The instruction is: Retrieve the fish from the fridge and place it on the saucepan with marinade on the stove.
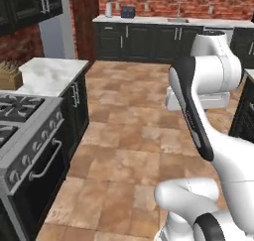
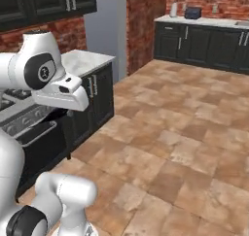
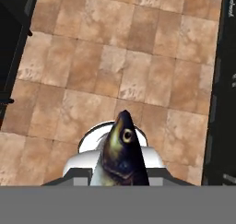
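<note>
Pinched shut on the fish [image 3: 120, 156], the gripper [image 3: 120, 181] carries it head-outward above the tiled floor [image 3: 124, 61]; the fingertips themselves show on either side of the fish's body, and the hold is read from how the fish stands up right at the hand. Working down from the biggest things: the kitchen floor spreads wide and open between dark cabinet runs, and the white arm [image 1: 208, 86] is folded high over it. The stove [image 1: 30, 136] sits at the left of the left base view, its grey grates, knob row and oven handle visible, with a marble counter [image 1: 49, 71] just beyond it bearing a knife block [image 1: 10, 75]. The saucepan cannot be made out on the part of the cooktop that shows. Smallest of all is the fish: dark olive-grey back, pale belly, a round yellow eye, pointing away from the hand. As a judgement, it should be light and fairly stiff as rendered, but slick-sided and tapered, so a grip near the tail or the narrow end could let it slide or swing. The thick middle of the body, where the jaws seem to have it, looks the surest hold. The fetching appears done; what remains is the carry across to the stove and a gentle lowering onto the marinade, keeping the fish level so it does not twist in the jaws.
</note>
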{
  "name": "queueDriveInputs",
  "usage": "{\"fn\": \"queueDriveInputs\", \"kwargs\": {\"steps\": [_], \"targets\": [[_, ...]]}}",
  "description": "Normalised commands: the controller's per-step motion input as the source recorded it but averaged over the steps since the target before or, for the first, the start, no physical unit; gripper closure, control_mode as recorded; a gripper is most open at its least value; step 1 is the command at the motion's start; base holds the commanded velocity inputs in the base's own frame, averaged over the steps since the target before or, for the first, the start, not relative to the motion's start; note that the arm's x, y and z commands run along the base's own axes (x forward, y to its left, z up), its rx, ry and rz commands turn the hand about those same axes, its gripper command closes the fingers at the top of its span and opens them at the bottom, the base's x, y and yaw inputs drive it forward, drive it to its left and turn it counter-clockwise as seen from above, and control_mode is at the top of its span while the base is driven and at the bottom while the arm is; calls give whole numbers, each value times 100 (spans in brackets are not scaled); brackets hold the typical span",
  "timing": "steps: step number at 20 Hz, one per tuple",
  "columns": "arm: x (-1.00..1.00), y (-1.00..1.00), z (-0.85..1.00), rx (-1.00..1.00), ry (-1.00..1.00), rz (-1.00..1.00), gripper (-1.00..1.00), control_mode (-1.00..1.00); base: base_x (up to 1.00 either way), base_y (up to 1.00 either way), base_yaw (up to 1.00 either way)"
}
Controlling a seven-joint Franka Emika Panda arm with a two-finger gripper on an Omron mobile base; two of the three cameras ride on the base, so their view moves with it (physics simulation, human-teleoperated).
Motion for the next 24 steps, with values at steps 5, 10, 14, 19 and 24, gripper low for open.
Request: {"fn": "queueDriveInputs", "kwargs": {"steps": [5, 10, 14, 19, 24], "targets": [[0, 0, 0, 0, 0, 0, 100, 100, 77, 0, 88], [0, 0, 0, 0, 0, 0, 100, 100, 73, 0, 89], [0, 0, 0, 0, 0, 0, 100, 100, 64, 0, 89], [0, 0, 0, 0, 0, 0, 100, 100, 56, -34, 77], [0, 0, 0, 0, 0, 0, 100, 100, 26, -99, 49]]}}
